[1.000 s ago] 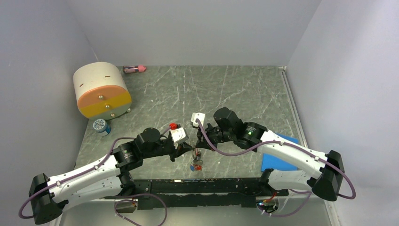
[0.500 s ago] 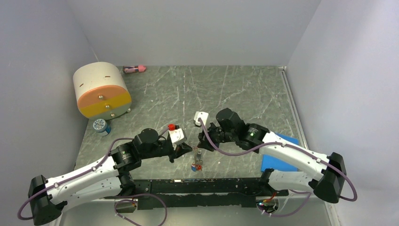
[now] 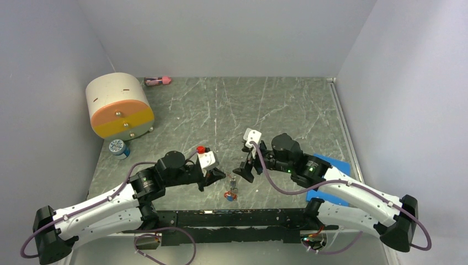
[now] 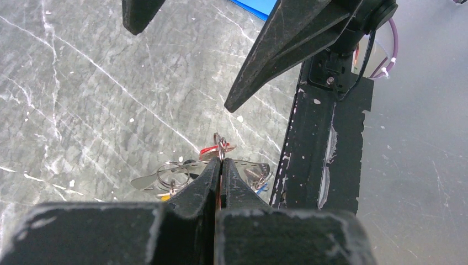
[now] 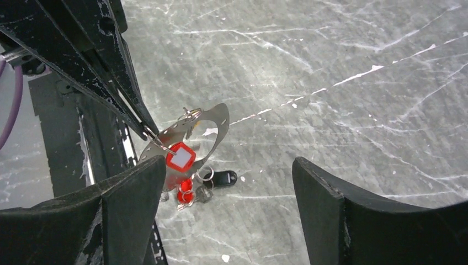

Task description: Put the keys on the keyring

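flat shiny keyring (image 5: 216, 118), square red-headed keys (image 5: 180, 157).

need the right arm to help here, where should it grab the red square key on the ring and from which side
Probably pinch the red key by the side edges of its square head, coming from the side opposite the left end effector, which is shut on the keyring just above it. Its head lies flat against the keyring's plate, edges free.

From above, the keys (image 3: 230, 195) are too small to tell apart.
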{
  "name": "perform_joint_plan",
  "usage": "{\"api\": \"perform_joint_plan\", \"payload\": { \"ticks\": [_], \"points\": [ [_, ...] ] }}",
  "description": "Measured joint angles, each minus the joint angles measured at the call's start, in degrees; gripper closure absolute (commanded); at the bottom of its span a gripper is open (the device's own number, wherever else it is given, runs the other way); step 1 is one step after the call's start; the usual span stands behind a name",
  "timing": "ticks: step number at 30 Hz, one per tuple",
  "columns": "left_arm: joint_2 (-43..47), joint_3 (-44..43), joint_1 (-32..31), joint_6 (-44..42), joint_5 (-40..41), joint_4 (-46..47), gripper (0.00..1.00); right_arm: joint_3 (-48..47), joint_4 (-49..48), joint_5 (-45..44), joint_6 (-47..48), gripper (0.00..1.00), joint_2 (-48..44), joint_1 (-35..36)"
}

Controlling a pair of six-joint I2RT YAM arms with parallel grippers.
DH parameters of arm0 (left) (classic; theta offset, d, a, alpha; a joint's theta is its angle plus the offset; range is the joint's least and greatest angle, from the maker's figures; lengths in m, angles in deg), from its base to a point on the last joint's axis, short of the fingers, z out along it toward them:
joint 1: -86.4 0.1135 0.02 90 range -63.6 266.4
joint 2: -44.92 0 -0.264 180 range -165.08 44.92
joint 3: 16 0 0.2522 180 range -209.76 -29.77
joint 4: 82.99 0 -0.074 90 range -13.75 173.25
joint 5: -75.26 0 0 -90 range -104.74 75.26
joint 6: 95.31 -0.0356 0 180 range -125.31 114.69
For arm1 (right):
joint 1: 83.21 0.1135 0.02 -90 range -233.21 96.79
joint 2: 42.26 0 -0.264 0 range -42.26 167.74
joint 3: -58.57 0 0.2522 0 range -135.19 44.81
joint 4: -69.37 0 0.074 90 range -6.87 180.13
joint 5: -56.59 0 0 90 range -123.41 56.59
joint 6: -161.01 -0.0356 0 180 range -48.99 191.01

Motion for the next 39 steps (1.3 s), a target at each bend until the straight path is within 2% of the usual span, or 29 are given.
{"api": "perform_joint_plan", "payload": {
  "ticks": [6, 12, 14, 18, 21, 25, 29, 31, 34, 39],
  "points": [
    [0.6, 1.8, 0.0, -0.4, -1.1, 1.6, 0.97, 6.1, -7.7, 0.5, 0.1, 0.10, -3.9, 0.0],
    [3.1, 5.9, 0.0, -1.8, -3.3, 6.8, 0.97, 15.6, -19.6, 5.7, 2.9, 0.14, -10.3, 0.0],
    [4.0, 7.5, 0.0, -2.6, -4.2, 9.1, 0.97, 18.1, -23.5, 7.5, 3.5, 0.18, -11.4, 0.0],
    [5.1, 9.5, 0.0, -3.9, -5.8, 12.2, 0.97, 19.6, -28.0, 12.9, 5.0, 0.41, -11.6, 0.0],
    [5.4, 10.0, 0.0, -4.6, -6.9, 14.0, 0.97, 19.6, -31.2, 17.5, 5.4, 0.51, -11.0, 0.0],
    [5.4, 10.1, 0.0, -5.0, -7.8, 15.6, 0.97, 19.5, -34.9, 23.1, 5.0, 0.58, -7.7, 0.0],
    [5.4, 10.1, 0.0, -5.0, -8.6, 16.4, 0.98, 19.5, -35.3, 25.2, 4.6, 0.63, -4.8, 0.0],
    [5.4, 10.1, 0.0, -5.0, -8.9, 16.5, 0.97, 19.5, -35.2, 25.4, 4.5, 0.64, -3.9, 0.0],
    [5.4, 10.1, 0.0, -5.0, -9.1, 16.6, 0.97, 19.5, -35.3, 25.2, 4.4, 0.71, -3.6, 0.0],
    [5.4, 10.1, 0.0, -5.0, -9.1, 16.7, 0.98, 19.6, -35.3, 24.0, 4.3, 0.74, -4.0, 0.0]
  ]
}}
